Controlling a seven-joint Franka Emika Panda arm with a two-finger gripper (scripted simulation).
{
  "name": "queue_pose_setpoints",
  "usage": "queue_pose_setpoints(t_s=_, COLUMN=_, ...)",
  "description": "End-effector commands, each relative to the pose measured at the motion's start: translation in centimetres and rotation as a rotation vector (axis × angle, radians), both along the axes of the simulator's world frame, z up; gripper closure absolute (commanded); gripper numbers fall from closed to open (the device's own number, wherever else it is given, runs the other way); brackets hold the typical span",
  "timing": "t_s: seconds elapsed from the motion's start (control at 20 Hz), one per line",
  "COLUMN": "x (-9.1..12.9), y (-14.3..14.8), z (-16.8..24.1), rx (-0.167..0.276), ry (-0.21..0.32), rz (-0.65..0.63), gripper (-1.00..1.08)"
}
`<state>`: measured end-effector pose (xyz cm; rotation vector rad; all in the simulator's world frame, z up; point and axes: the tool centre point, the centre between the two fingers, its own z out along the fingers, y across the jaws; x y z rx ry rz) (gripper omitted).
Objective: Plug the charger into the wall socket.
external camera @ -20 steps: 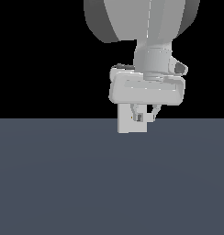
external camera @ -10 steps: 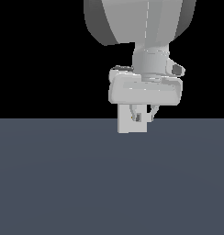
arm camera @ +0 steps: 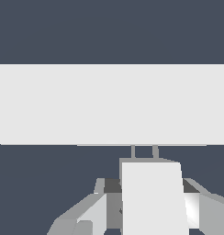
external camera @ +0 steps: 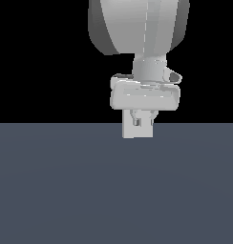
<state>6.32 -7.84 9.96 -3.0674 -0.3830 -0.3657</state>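
In the wrist view the charger (arm camera: pixel 153 197), a small off-white block, sits between my fingers (arm camera: pixel 93 213), and my gripper (arm camera: pixel 145 215) is shut on it. Its two thin prongs (arm camera: pixel 133 151) reach the edge of the wall socket (arm camera: pixel 109 103), a broad white plate lying right in front of the charger. Whether the prongs are inside the plate cannot be told. In the exterior view my gripper (external camera: pixel 143 121) hangs directly in front of the upright wall socket (external camera: pixel 129 132), which stands on the grey floor. There the charger is hidden by the hand.
A flat dark grey floor (external camera: pixel 66 190) spreads around the socket. The big grey arm link (external camera: pixel 137 28) fills the upper part of the exterior view, against a black background.
The hand has moved closer to the socket and shifted slightly toward the exterior view's left, staying in front of the socket plate. The grip on the charger is unchanged.
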Motion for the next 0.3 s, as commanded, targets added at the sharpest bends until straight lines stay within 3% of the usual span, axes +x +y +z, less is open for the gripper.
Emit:
queue_pose_setpoints(t_s=0.0, x=0.58, y=0.12, z=0.02, rx=0.0, ry=0.0, rz=0.0, gripper=1.08)
queue_pose_setpoints(t_s=0.25, x=0.94, y=0.19, z=0.04, rx=0.0, ry=-0.001, rz=0.0, gripper=1.08)
